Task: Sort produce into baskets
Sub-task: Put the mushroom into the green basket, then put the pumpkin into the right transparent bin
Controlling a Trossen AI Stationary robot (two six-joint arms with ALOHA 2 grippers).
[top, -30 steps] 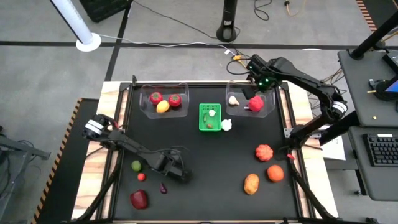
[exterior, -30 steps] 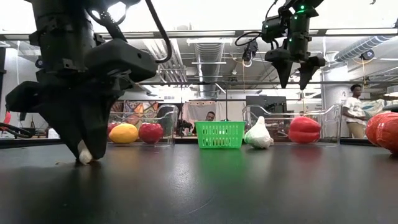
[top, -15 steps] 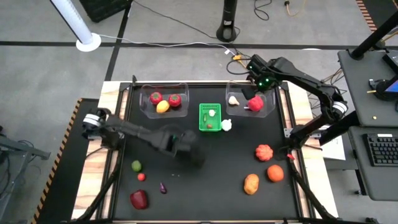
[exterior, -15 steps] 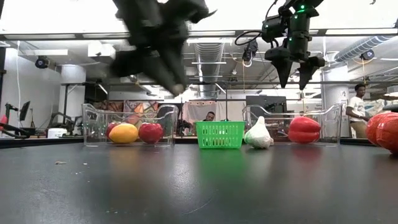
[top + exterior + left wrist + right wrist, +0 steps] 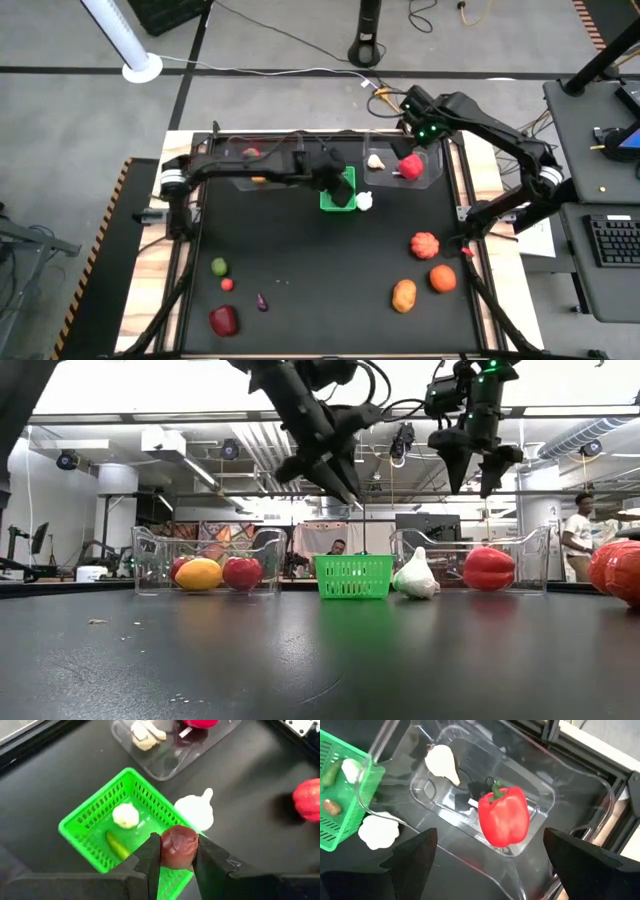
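A small dark-red produce piece (image 5: pixel 179 847), perhaps a radish, sits pinched between the left gripper (image 5: pixel 176 854) fingers, directly above the green basket (image 5: pixel 85 820). The right gripper (image 5: pixel 472 468) hangs spread wide and empty over the clear bin (image 5: pixel 545 785) holding a red pepper (image 5: pixel 504 815).

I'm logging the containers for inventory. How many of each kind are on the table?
Clear plastic bins: 2
Green perforated basket: 1
Total: 3
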